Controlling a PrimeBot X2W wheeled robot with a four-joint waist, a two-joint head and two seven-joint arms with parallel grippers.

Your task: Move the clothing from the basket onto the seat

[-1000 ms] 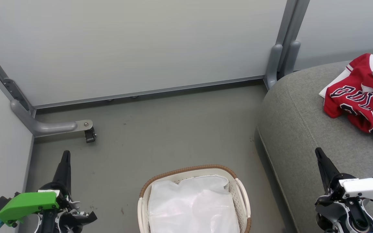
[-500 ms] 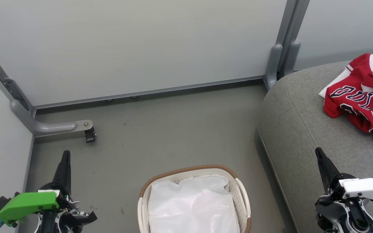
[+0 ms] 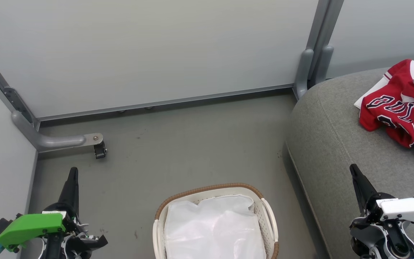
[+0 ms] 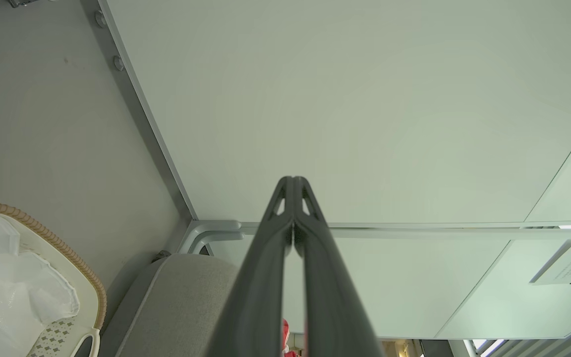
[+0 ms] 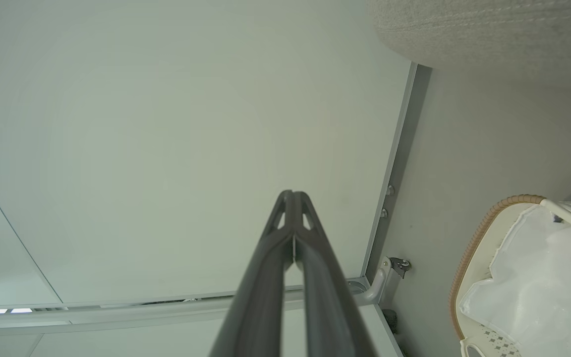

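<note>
Status: clothing [image 3: 403, 104] on seat [image 3: 336, 144]; basket [image 3: 207, 187] shows liner [image 3: 214, 226], nothing red; left pincer [image 3: 73, 172] and right pincer [image 3: 353, 169] together, empty; task looks complete

Bright, even, diffuse light in all views, no hard shadows; just a soft dark band on the floor [image 3: 178, 144] beside the seat [image 3: 336, 144]. The liner [image 3: 214, 230] in the basket [image 3: 207, 186] is near blown-out white w/ mild sheen; head view sharp, wrist views bow slightly at edges.
</note>
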